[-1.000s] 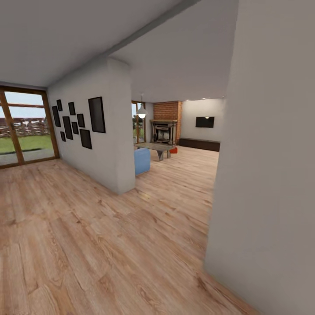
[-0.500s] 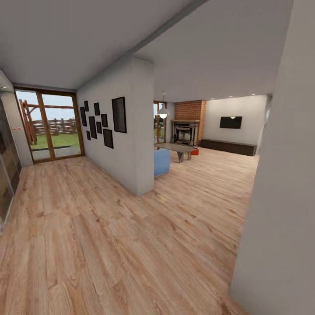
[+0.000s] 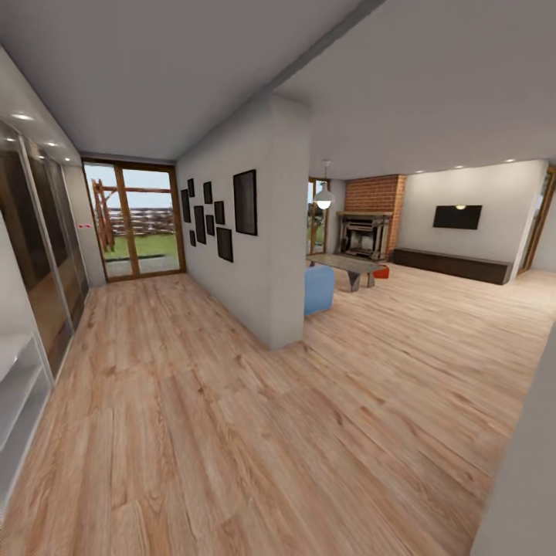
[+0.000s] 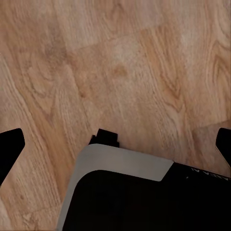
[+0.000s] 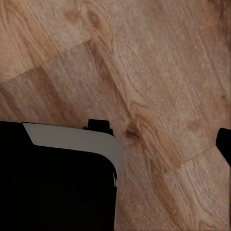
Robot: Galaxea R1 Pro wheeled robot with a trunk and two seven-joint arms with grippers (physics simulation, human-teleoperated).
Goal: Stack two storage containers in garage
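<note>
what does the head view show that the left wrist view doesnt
Head view alone: the brick fireplace, blue sofa, coffee table, a red-orange storage container on the floor beyond the table, framed pictures and glass doors.

Left wrist view alone: the left gripper with its dark jaws spread to the picture's edges, above a grey-and-black body of the robot.

Both: light wood-plank floor.

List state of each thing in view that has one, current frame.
storage container: orange-red, on the wood floor beside the coffee table, far off, partly hidden.
pendant lamp: lit.
wall TV: screen dark.
glass doors: look shut.
left gripper: fingers apart, holding nothing, over wood floor.
right gripper: one fingertip at frame edge, nothing held; open or shut unclear.
</note>
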